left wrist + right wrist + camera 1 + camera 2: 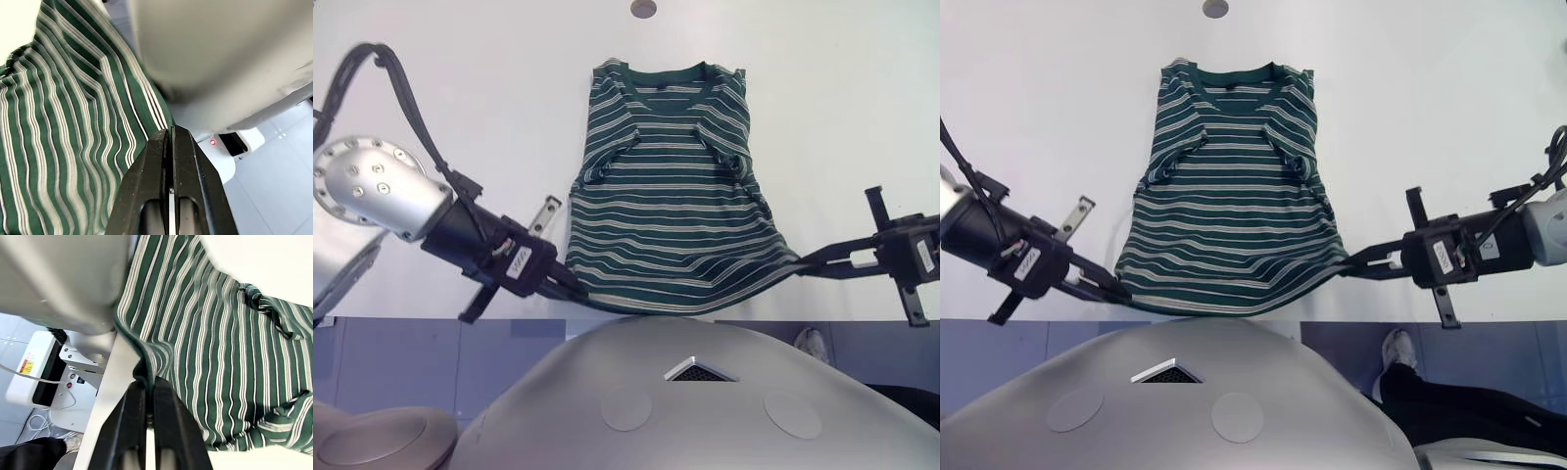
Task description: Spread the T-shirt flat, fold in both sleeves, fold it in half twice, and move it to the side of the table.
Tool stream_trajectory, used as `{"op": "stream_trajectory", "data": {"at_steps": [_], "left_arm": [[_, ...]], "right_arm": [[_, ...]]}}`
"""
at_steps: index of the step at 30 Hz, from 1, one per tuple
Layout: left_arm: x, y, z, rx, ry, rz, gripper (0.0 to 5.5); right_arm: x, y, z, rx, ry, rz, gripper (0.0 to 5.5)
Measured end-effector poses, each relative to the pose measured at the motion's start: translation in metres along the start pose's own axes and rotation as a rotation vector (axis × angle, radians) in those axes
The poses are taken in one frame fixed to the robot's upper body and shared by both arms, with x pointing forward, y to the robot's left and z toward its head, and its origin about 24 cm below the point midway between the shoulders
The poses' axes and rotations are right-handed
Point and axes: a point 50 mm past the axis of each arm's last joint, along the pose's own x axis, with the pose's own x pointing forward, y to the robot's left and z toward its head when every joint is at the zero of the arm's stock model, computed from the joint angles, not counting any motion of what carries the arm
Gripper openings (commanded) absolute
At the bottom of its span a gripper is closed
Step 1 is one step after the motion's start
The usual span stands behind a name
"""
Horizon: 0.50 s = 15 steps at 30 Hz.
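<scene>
A green T-shirt [666,196] with white stripes lies on the white table [460,117], collar toward the far edge and both sleeves folded in over the chest. Its hem hangs at the table's near edge. My left gripper [576,290] is shut on the hem's left corner; the left wrist view shows the fingers [168,147] pressed together on the striped cloth [63,137]. My right gripper [803,262] is shut on the hem's right corner, and the right wrist view shows its fingers [146,391] pinching the hem edge [142,357].
A small round hole [644,9] sits in the table beyond the collar. Bare tabletop stretches left and right of the shirt. The near table edge [431,315] runs just under both grippers, with grey floor below.
</scene>
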Motion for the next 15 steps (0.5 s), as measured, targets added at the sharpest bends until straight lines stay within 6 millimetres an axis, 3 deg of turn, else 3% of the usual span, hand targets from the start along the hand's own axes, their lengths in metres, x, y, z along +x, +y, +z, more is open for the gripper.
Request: {"op": "stream_trajectory", "data": {"at_steps": [4, 9, 15], "left_arm": [[-0.019, 0.047, -0.013, -0.001, 0.04, 0.096, 0.01], [-0.044, 0.078, -0.044, -0.031, 0.173, 0.143, 0.01], [-0.069, 0.135, -0.045, -0.004, 0.185, 0.274, 0.01]], "right_arm": [[-0.01, -0.025, -0.014, 0.014, 0.025, -0.09, 0.0], [-0.026, -0.073, -0.035, 0.027, 0.07, -0.2, 0.0], [-0.029, -0.131, -0.048, 0.052, 0.094, -0.276, 0.0]]}}
